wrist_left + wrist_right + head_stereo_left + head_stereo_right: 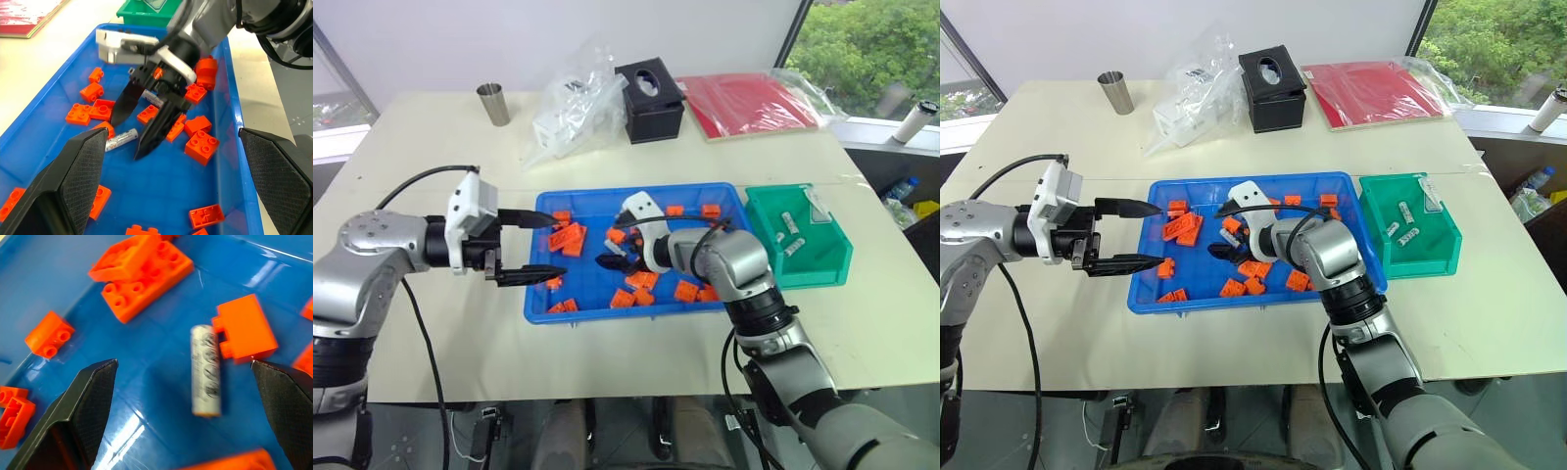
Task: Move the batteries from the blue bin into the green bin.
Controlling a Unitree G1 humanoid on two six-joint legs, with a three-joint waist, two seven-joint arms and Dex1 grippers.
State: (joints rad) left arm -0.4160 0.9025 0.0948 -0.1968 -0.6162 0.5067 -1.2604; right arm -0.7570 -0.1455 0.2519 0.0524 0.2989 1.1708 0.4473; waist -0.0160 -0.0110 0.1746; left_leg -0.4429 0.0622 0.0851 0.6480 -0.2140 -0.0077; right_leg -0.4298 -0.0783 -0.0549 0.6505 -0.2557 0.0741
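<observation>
1. Battery (205, 371): silver-grey cylinder, lying flat on the blue bin (729, 201) floor, between the spread fingers of the right gripper (131, 131), touching neither.
2. Green bin (827, 264): holds several batteries, well apart from that gripper.

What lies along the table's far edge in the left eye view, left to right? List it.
metal cup → clear plastic bag → black tissue box → red folder
</observation>
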